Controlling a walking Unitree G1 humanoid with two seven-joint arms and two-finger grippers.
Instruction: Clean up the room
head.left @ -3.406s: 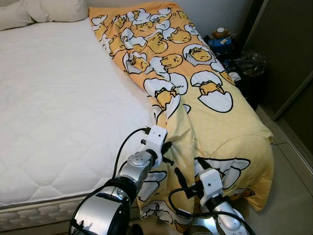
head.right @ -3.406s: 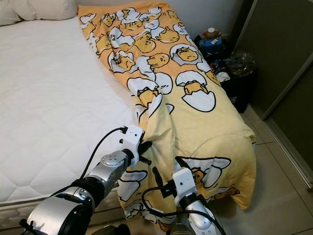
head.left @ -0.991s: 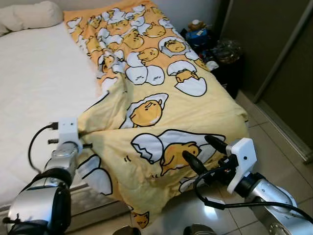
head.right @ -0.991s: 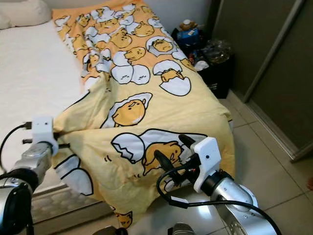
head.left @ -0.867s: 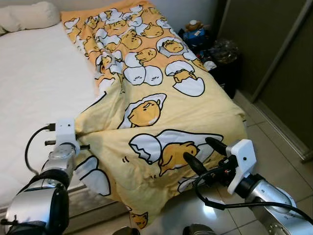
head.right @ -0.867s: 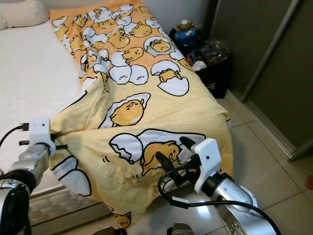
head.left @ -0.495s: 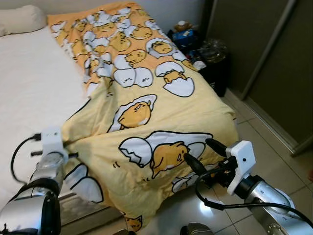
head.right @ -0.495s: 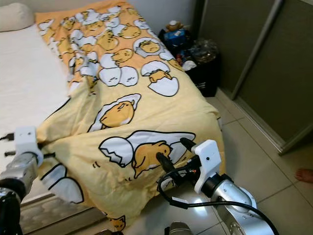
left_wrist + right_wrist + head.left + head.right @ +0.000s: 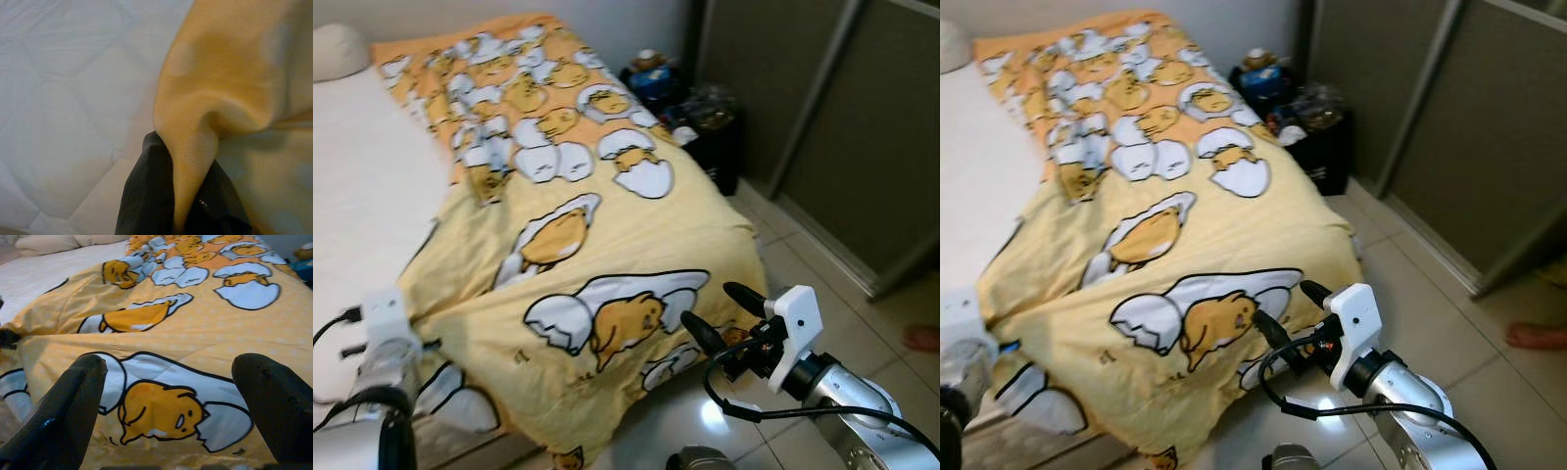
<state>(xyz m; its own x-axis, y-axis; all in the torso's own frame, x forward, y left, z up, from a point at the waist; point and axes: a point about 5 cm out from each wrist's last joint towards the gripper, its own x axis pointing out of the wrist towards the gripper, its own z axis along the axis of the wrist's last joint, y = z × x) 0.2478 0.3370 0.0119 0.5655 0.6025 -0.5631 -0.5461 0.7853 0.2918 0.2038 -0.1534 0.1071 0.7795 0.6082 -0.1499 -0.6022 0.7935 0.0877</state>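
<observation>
Bedroom: white mattress (image 9: 362, 186) along our left, tiled floor (image 9: 803, 264) and dark sliding doors (image 9: 822, 117) to our right.
Blanket: yellow egg-print blanket (image 9: 597, 235) spread over the near side of the bed, its lower edge hanging toward the floor just ahead of our right gripper.
Left gripper: our left gripper (image 9: 183, 196) is pinched on a fold of the blanket's edge, over the quilted mattress.
Right gripper: our right gripper (image 9: 722, 315) hovers with fingers (image 9: 73, 401) spread wide, close before the hanging edge, not touching it.
Beyond: pillow (image 9: 337, 49) at the far head end; a black bin (image 9: 710, 142) and clutter by the bed's far corner.
</observation>
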